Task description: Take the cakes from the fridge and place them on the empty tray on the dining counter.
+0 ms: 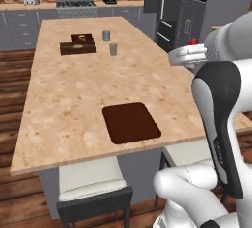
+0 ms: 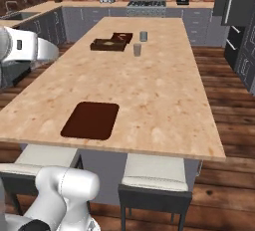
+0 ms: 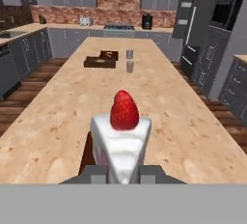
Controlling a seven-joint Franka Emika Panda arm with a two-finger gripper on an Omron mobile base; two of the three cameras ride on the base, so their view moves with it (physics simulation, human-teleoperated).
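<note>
A brick-backed kitchen with grey cabinets surrounds the long dining counter (image 1: 74, 99), its top mottled beige and smooth. The gripper (image 3: 123, 172) is clamped tight on the white cake (image 3: 120, 146), a wedge topped with a red berry, held up above the counter's near end. Just beneath and behind it lies the flat reddish-brown tray (image 1: 131, 122), thin with rounded corners. Far ahead sit two grey cups (image 3: 129, 60) and a dark boxy tray (image 3: 100, 62)

dining counter (image 1: 74, 99), empty tray (image 1: 131, 122), box tray (image 1: 78, 47), cups (image 1: 113, 49)
</note>
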